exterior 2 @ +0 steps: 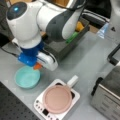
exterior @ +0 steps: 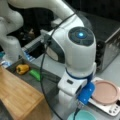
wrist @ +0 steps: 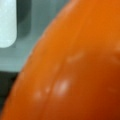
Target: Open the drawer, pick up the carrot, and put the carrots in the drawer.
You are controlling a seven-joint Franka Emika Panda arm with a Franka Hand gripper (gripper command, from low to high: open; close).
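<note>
The drawer point(exterior 2: 67, 48) stands pulled open in both front views, a dark grey tray point(exterior: 48, 78) beside the bamboo-coloured cabinet top point(exterior: 17, 95). The carrot point(exterior 2: 37, 66) shows as a small orange stub right under the arm's hand, above the rim of a teal bowl point(exterior 2: 27, 78). My gripper point(exterior 2: 39, 64) sits on it, with the fingers themselves hidden by the hand. In the wrist view the carrot point(wrist: 75, 65) fills nearly the whole frame as a smooth orange surface.
A yellow-orange bell pepper point(exterior: 22, 68) and a green oblong vegetable point(exterior: 35, 74) lie in the drawer. A white hotplate with a pink pan point(exterior 2: 57, 98) stands to the bowl's right. A metal toaster oven point(exterior 2: 107, 97) is at the right edge.
</note>
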